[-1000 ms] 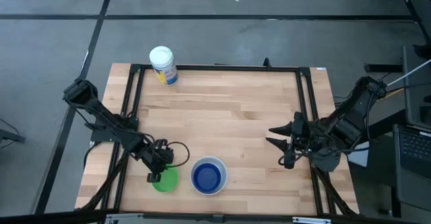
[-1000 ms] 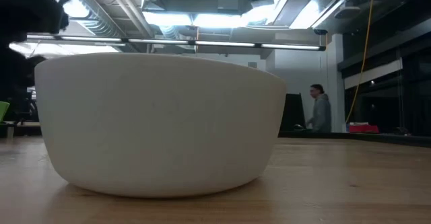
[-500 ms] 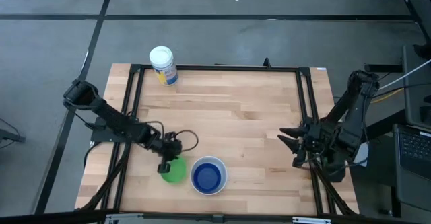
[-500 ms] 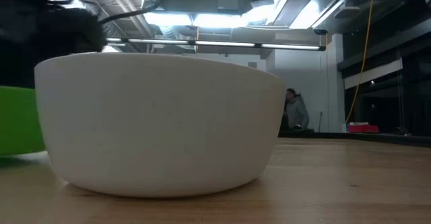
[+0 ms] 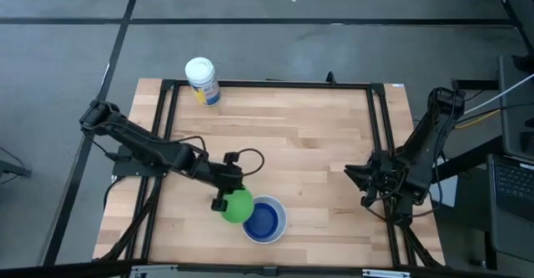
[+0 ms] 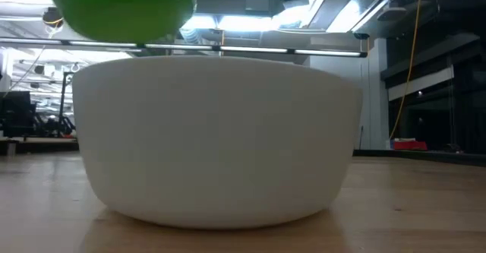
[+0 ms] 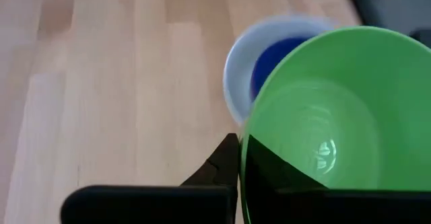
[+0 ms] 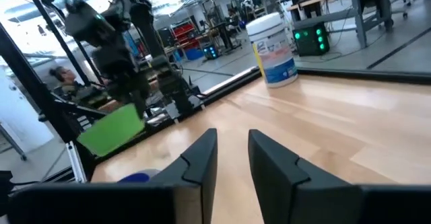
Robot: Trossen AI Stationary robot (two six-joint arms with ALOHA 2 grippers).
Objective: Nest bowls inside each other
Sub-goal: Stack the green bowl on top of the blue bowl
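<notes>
A green bowl (image 5: 237, 205) hangs tilted in the air in my left gripper (image 5: 224, 198), which is shut on it. It is just left of and above the white bowl (image 5: 282, 217), near the table's front edge. The white bowl rests on its base (image 6: 216, 211) and holds a dark blue bowl (image 5: 263, 222). In the low view the green bowl (image 6: 121, 10) shows above the white bowl's rim. My right gripper (image 5: 355, 184) stands open near the right rail, its fingers level and pointing toward the table's left, with nothing between them (image 8: 232, 140). My left gripper holds the green bowl by its rim (image 7: 244, 150) on the side nearest the arm. One finger (image 7: 225, 167) is outside the wall and the other is inside. The fingers slant down from the table's left. The bowl is lifted clear and tilted.
A white cylindrical container (image 5: 202, 81) with a yellow-blue label stands at the table's far left corner. Black frame rails (image 5: 380, 136) run along the table's sides. Bare wood lies between the bowls and my right gripper. A person (image 8: 57, 76) sits beyond the table.
My left gripper has taken hold of the green bowl, which stood on the table, lifted it clear and carried it right toward the white bowl. The white bowl has slid a little to the right. My right gripper has drawn back toward the right edge and sunk.
</notes>
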